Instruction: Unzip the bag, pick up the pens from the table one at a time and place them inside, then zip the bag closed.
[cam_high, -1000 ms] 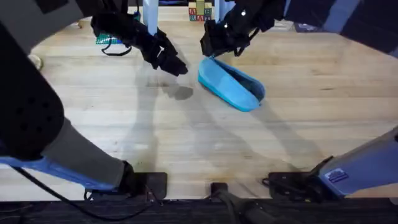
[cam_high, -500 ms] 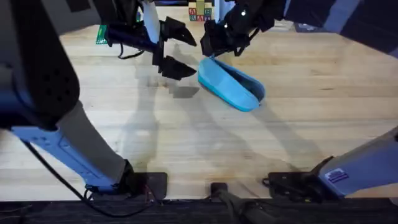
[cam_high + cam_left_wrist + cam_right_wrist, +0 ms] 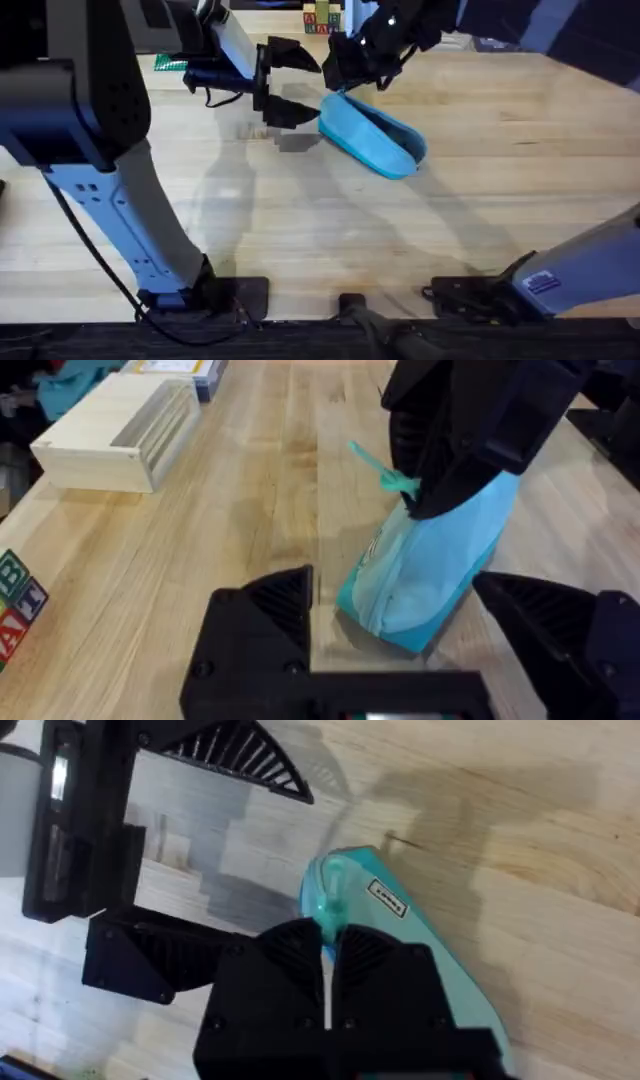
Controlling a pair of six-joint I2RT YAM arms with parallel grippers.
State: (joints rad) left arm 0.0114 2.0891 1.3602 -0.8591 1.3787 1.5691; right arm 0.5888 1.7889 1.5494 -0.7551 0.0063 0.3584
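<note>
A light blue bag (image 3: 372,135) lies diagonally on the wooden table (image 3: 480,200), upper centre of the overhead frame. The right gripper (image 3: 345,80), just above the bag's upper-left end, has its fingers pressed together on the bag's small pull tab (image 3: 378,465). The left gripper (image 3: 292,85) sits immediately left of that same end, fingers spread wide apart and holding nothing. In the left wrist view the bag's end (image 3: 425,575) appears between those spread fingers (image 3: 265,620).
</note>
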